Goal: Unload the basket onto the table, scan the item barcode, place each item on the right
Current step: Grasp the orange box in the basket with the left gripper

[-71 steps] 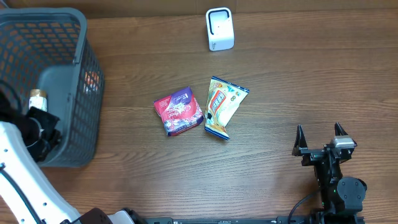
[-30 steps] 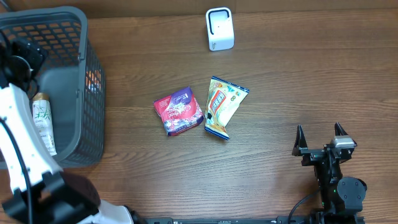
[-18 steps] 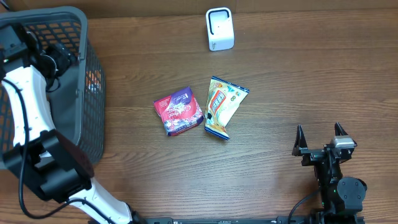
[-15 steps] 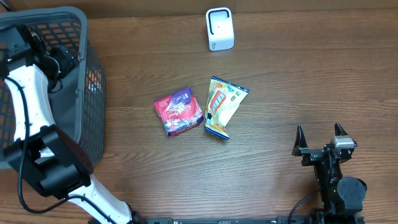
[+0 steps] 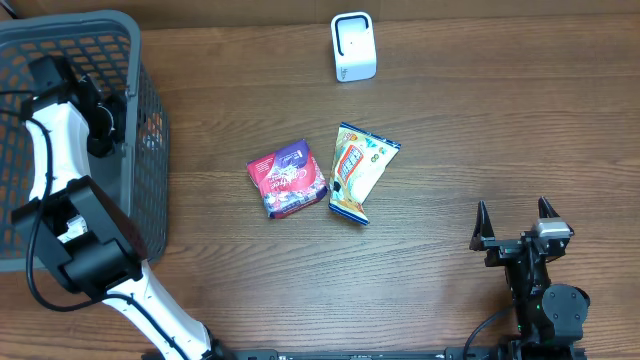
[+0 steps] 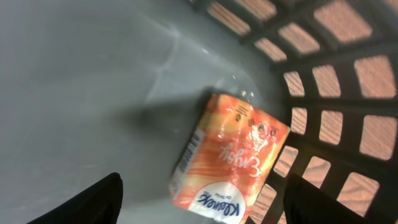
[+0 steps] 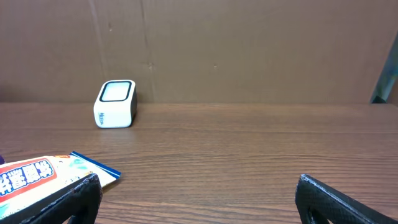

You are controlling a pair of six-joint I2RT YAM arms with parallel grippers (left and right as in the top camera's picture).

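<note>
Tabletop (image 5: 480, 130): wood; scanner (image 5: 352, 47) at far edge, two packets (image 5: 288, 180) in the middle.
Basket (image 5: 140, 130): far left; orange pack (image 6: 230, 158) on its floor, beside the wall.
Left jaws: spread, empty, over that pack.
Right jaws: spread, idle.
Risk: pack sits close to the wall, so I may snag the mesh or pinch only a corner and drop it.

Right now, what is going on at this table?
The left gripper hangs open inside the grey basket, over an orange packet lying on its floor beside the mesh wall; nothing is held. The right gripper rests open, away from everything. A red packet, a yellow packet and the white scanner sit untouched on the table.
</note>
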